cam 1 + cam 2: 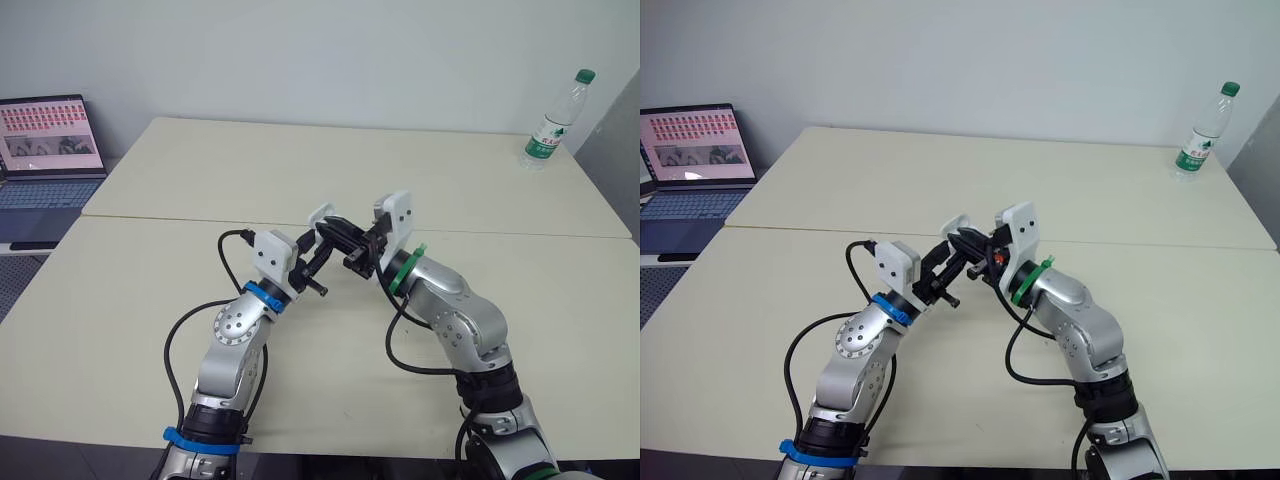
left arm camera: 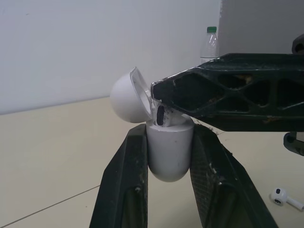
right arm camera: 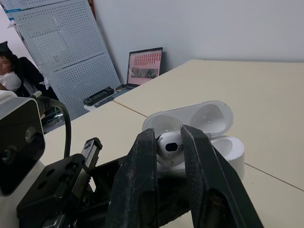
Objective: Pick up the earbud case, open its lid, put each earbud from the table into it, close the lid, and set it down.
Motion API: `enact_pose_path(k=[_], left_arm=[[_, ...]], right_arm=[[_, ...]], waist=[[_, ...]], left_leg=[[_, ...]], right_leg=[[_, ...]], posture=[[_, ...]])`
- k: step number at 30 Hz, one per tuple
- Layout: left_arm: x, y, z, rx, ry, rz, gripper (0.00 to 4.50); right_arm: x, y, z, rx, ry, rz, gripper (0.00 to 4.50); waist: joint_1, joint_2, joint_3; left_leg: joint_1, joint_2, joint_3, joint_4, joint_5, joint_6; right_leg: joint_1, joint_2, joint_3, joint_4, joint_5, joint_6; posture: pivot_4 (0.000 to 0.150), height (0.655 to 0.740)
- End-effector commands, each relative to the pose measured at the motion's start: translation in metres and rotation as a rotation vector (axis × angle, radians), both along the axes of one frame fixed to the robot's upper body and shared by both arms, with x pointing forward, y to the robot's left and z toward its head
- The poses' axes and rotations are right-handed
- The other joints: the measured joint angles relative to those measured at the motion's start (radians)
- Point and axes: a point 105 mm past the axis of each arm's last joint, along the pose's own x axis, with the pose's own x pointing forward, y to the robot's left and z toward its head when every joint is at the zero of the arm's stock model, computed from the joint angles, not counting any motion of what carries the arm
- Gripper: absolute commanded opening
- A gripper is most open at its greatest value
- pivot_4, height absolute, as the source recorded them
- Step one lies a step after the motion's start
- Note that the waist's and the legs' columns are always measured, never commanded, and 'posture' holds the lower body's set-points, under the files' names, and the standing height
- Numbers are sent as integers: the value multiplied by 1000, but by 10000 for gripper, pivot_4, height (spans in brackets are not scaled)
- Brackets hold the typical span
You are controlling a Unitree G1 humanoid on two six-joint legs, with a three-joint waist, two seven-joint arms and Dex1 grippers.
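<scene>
My left gripper (image 2: 170, 132) is shut on the body of the white earbud case (image 2: 170, 153) and holds it upright above the table. The case's lid (image 2: 127, 97) is swung open. My right gripper (image 3: 168, 138) is shut on a white earbud (image 3: 169, 147), with the earbud at the case's open mouth (image 3: 228, 145). In the head views the two grippers meet over the table's middle, left gripper (image 1: 318, 252) and right gripper (image 1: 348, 240), with the lid (image 1: 321, 214) above them. A second earbud (image 2: 281, 196) lies on the table beyond the case.
A water bottle (image 1: 553, 118) stands at the table's far right corner. An open laptop (image 1: 48, 150) sits on a separate desk to the left. A seam (image 1: 180, 217) runs across between the two tabletops. A person (image 3: 7, 76) sits by a pegboard beyond the table.
</scene>
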Motion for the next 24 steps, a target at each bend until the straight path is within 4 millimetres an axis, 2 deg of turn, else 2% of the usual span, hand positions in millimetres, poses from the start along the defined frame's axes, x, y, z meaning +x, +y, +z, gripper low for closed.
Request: enact_pose_path(k=[1, 4, 8, 11, 13, 16, 19, 24], left_arm=[[-6, -4, 26, -17, -96, -23, 8396], [-6, -3, 25, -17, -94, -22, 8396], [-6, -2, 21, -17, -79, -17, 8396], [-6, 2, 18, -15, -68, -5, 8396], [-7, 8, 15, -11, -59, 13, 8396], [-9, 15, 11, -1, -51, 28, 8396], [-10, 18, 10, 5, -48, 37, 8396], [-9, 19, 9, 10, -46, 46, 8396]], right_arm=[[-5, 2, 4, -6, -31, 15, 11271], [-6, 2, 6, -4, -40, 22, 21114], [-9, -7, 19, 18, -71, 33, 21114], [-13, -26, 30, 15, -93, 50, 21114], [-13, -52, 30, -47, -85, 29, 21114], [-9, -89, 16, -158, -33, -54, 21114], [-4, -115, -11, -287, 10, -174, 21114], [-7, -124, -50, -412, 80, -289, 21114]], waist=[[0, 0, 0], [0, 0, 0], [0, 0, 0], [1, 0, 0], [2, 0, 0], [3, 0, 0], [2, 0, 0], [-4, 0, 0]], left_leg=[[0, 0, 0, 0, 0, 0], [0, 0, 0, 0, 0, 0], [0, 0, 0, 0, 0, 0], [0, 0, 0, 0, 0, 0], [-1, 0, 0, 0, 0, 0], [-1, -1, 0, 0, 0, 0], [0, 0, 0, -1, 0, 0], [1, 1, 2, -2, 0, 0]], right_leg=[[0, 0, 0, 0, 0, 0], [0, 0, 0, 0, 0, 0], [0, 0, 0, 0, 0, 0], [0, 0, 0, -1, 0, 0], [0, 0, 0, -1, 0, 0], [0, 0, 0, -1, 0, 0], [0, 0, 0, -2, -1, 0], [0, 2, 3, -1, -1, 0]], posture=[[1500, 7400], [1500, 7400], [1500, 7400], [1500, 7400], [1500, 7400], [1500, 7400], [1500, 7400], [1500, 7400]])
